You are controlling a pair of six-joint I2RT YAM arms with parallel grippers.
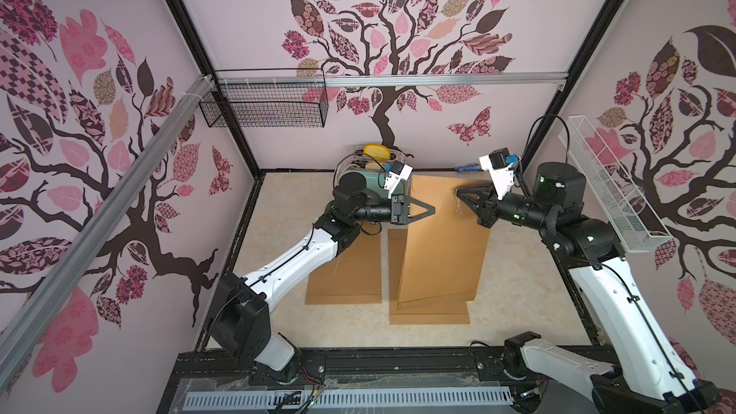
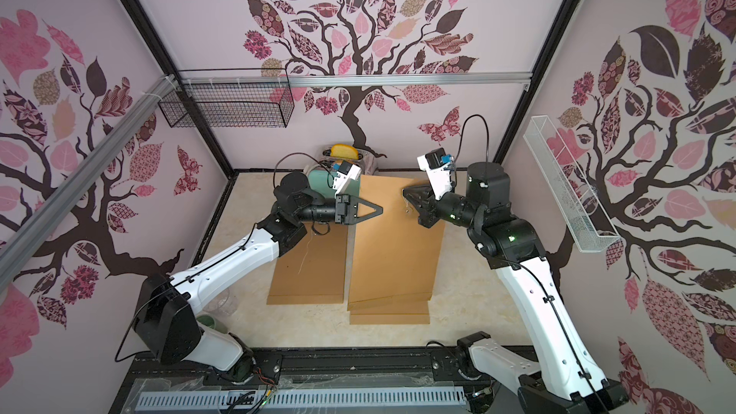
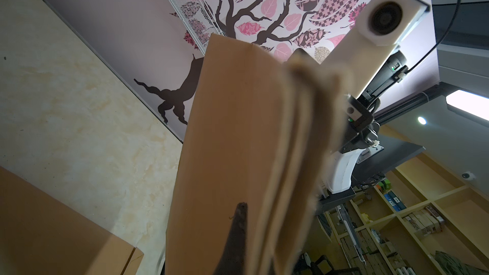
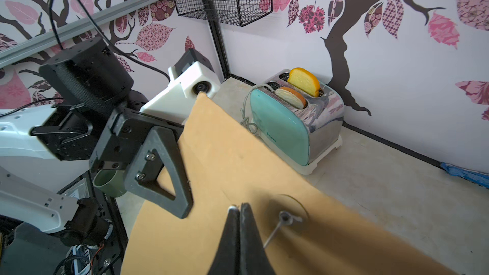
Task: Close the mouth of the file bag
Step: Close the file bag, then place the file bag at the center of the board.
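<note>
A long brown file bag is held up over the table with its far end raised; it also shows as the file bag in both top views. My left gripper is shut on the bag's left edge, and the left wrist view has the bag filling the space by one dark finger. Over the bag's raised end my right gripper is shut. A thin white string runs from its tips to the round button.
Two more brown bags lie flat: one at the left, one under the front end. A mint toaster with bread stands at the back wall. A black wire basket and a white one hang on the walls.
</note>
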